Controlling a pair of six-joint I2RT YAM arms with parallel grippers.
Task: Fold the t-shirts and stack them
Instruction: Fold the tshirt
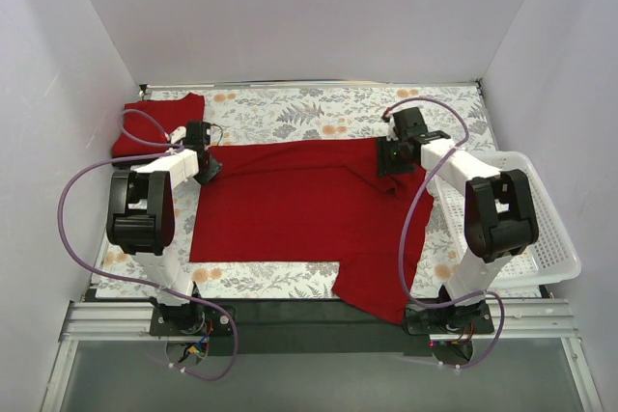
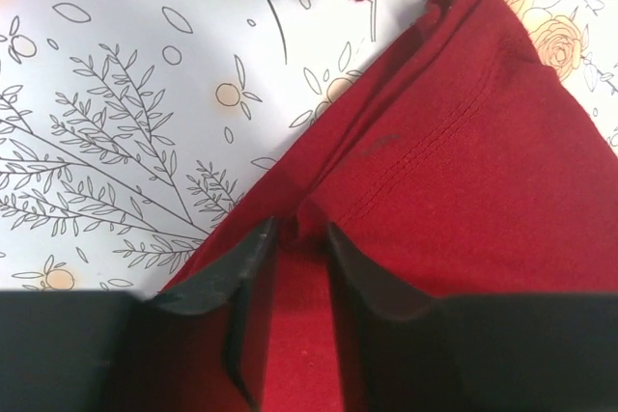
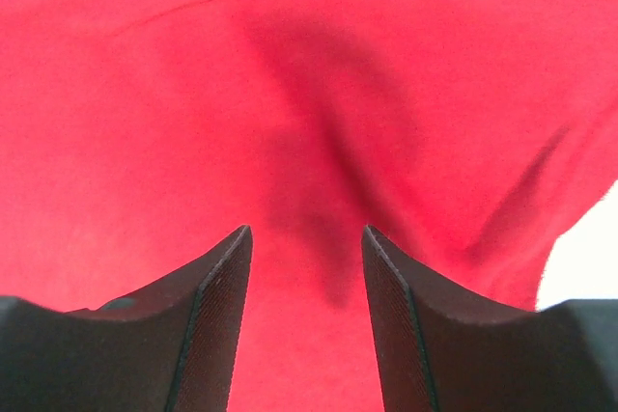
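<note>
The table [image 1: 290, 108], covered in a floral print, is carrying everything under inspection. The spread t-shirt [image 1: 290, 209] is lying across its middle, long axis running left to right, with one flap trailing over the near edge on the right. The basket [image 1: 546, 238] is sitting at the right margin, apart from the work. A folded red t-shirt pile [image 1: 154, 127] is resting at the far left corner, just beyond the left arm.

The left gripper [image 1: 206, 169] is standing on the shirt's far left corner, and the right gripper [image 1: 394, 156] is moving above the cloth near its far right corner. Each arm is nearest its own corner, and the body of the shirt is lying nearward of both, toward the bases.

The left jaws are showing a narrow gap with a hemmed ridge of cloth at the tips. The right jaws are standing moderately apart over a crease running into the gap. The right jaws are not actually clamping cloth; whether the left are cannot be told.

Judgement: the coming fold is depending on both corners travelling together toward the near edge.
</note>
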